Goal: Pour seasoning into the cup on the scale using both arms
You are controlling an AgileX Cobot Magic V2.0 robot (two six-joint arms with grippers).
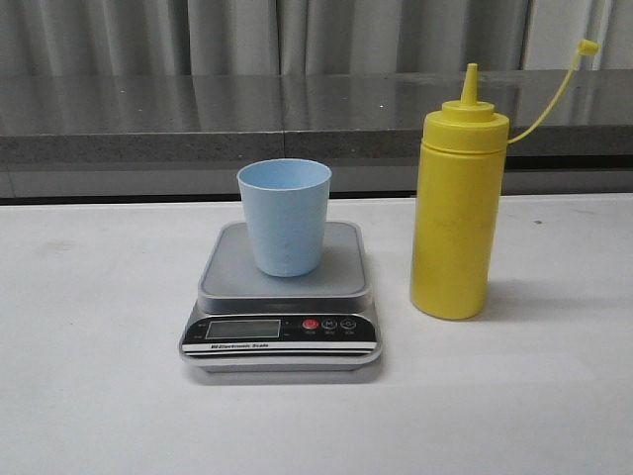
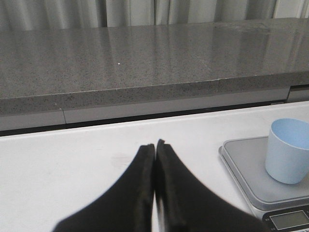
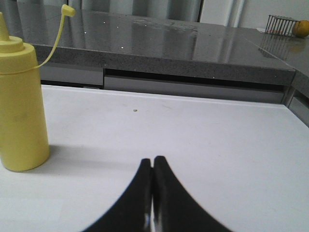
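Observation:
A pale blue cup (image 1: 285, 217) stands upright on the grey platform of a digital scale (image 1: 283, 297) at the table's middle. A tall yellow seasoning bottle (image 1: 456, 204) stands to the right of the scale, its small cap (image 1: 587, 46) hanging off on a thin tether. Neither arm shows in the front view. In the left wrist view my left gripper (image 2: 155, 145) is shut and empty, left of the scale (image 2: 246, 166) and cup (image 2: 288, 150). In the right wrist view my right gripper (image 3: 153, 161) is shut and empty, to the right of the bottle (image 3: 19, 104).
A white table (image 1: 89, 346) carries everything. A dark grey stone counter (image 1: 148, 119) runs along the back edge, with curtains behind it. In the right wrist view a wire basket (image 3: 281, 24) with a yellow fruit (image 3: 301, 28) sits far off on the counter.

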